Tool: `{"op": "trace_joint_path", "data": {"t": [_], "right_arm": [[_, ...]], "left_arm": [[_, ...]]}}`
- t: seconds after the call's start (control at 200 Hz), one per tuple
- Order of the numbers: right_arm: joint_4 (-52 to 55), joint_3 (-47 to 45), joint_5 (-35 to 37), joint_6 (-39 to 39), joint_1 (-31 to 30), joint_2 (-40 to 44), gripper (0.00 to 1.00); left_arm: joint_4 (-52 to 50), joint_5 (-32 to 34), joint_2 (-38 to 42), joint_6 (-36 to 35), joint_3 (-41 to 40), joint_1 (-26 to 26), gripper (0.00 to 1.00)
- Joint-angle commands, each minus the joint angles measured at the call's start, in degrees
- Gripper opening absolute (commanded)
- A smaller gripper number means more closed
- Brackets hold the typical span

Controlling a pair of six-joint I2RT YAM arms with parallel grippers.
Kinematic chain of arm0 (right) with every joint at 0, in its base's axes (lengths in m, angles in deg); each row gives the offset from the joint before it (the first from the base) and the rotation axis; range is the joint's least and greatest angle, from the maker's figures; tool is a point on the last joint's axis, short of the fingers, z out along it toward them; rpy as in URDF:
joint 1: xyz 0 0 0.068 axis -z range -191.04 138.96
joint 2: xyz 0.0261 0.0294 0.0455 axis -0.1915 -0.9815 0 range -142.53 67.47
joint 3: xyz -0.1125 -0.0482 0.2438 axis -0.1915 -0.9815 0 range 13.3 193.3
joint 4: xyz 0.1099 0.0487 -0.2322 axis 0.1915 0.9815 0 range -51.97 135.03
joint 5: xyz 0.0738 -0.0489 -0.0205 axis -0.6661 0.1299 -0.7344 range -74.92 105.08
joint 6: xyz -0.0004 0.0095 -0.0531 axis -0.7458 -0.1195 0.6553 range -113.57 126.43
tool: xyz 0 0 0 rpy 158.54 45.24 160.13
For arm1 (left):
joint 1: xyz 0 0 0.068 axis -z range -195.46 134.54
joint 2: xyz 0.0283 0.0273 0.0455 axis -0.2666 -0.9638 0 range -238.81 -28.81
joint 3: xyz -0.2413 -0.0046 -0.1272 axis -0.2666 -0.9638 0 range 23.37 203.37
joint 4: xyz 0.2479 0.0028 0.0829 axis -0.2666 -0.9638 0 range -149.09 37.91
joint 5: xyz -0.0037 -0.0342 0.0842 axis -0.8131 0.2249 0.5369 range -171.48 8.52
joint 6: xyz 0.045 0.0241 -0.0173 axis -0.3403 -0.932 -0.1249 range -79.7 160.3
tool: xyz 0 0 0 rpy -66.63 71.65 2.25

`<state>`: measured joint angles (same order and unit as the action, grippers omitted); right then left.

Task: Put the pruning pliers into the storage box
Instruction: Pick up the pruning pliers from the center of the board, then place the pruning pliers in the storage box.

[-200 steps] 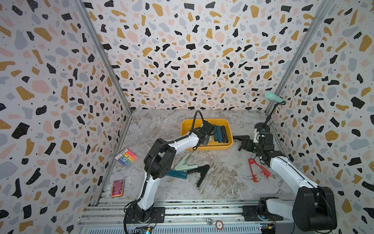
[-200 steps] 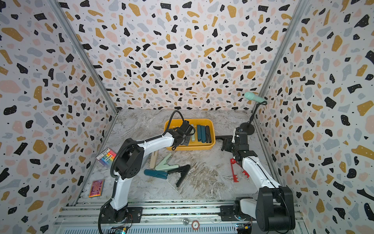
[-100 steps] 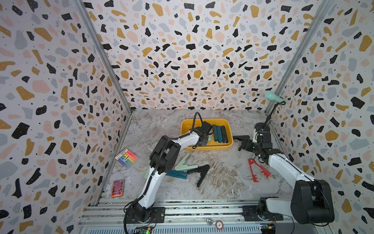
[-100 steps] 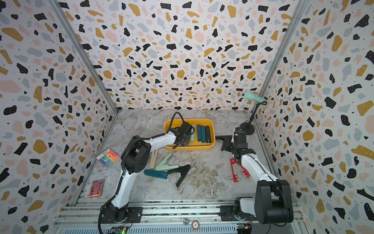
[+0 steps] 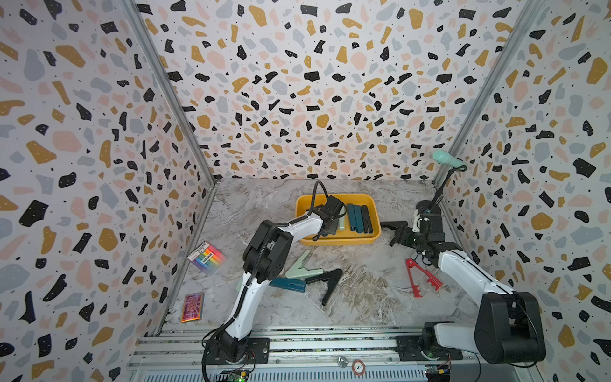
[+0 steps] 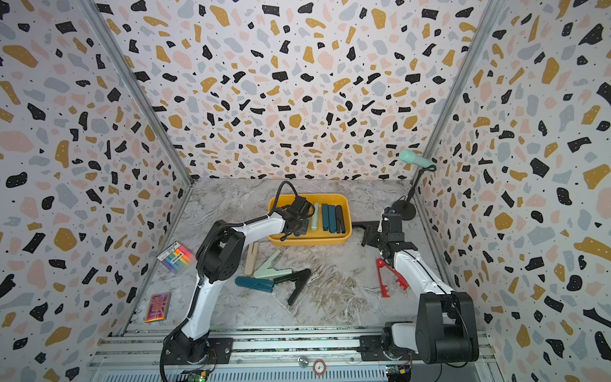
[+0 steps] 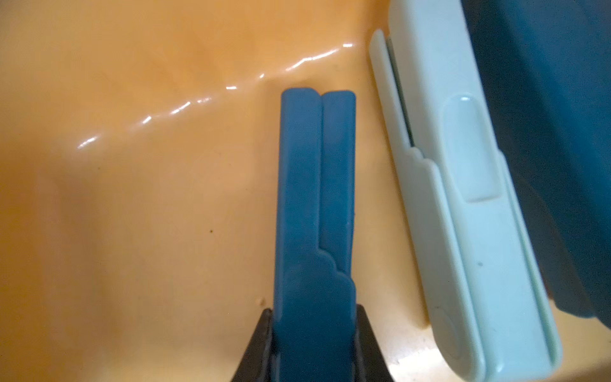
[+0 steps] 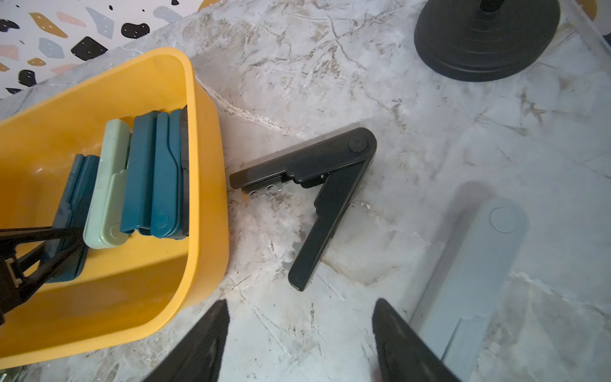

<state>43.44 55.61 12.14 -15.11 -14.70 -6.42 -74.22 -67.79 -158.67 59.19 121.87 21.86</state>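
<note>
Since a second ago, the left arm's elbow [image 5: 267, 248] has been shifted slightly toward the shallow yellow plastic tray [image 5: 337, 239]. Nearest, dark teal pliers [image 5: 287, 284], mint pliers [image 5: 302, 272] and black pliers [image 5: 330, 284] are left loose on the marble tabletop [image 5: 363, 297]. Farther, the right gripper [image 8: 301, 307] is held spread just short of black V-opened pliers [image 8: 330, 155] beside the tray. Inside it, folded dark teal pliers [image 7: 315, 182] are pinched by the left gripper [image 7: 314, 317].

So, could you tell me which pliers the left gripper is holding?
The dark teal pliers, folded shut in the left gripper, inside the box; the mint pair lies between them and the loose teal ones.
</note>
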Motion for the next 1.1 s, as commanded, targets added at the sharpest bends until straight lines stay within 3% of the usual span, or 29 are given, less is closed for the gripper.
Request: {"op": "trace_joint_path", "data": {"t": [0.0, 0.225, 0.42, 0.621, 1.096], "right_arm": [[-0.64, 1.29, 0.83, 0.27, -0.22, 0.15, 0.71], [-1.46, 1.38, -0.29, -0.08, -0.26, -0.44, 0.71], [-2.15, 1.29, -1.45, -0.40, -0.21, -1.49, 0.70], [-2.40, 1.29, -1.81, -0.37, -0.26, -1.53, 0.71], [-1.95, 1.75, -1.29, 0.03, -0.25, -1.18, 0.71]], "left_arm": [[0.50, -1.94, 1.06, 1.16, 0.26, -0.32, 0.05], [-0.24, -2.66, -0.51, 3.19, 1.52, -0.32, 0.30], [-0.05, -2.57, -0.91, 4.64, 3.39, -0.33, 0.42], [0.23, -6.15, -2.67, 6.45, 5.92, -0.32, 0.45], [5.33, -11.40, -0.84, 9.22, 3.02, -0.32, 0.45]]}}
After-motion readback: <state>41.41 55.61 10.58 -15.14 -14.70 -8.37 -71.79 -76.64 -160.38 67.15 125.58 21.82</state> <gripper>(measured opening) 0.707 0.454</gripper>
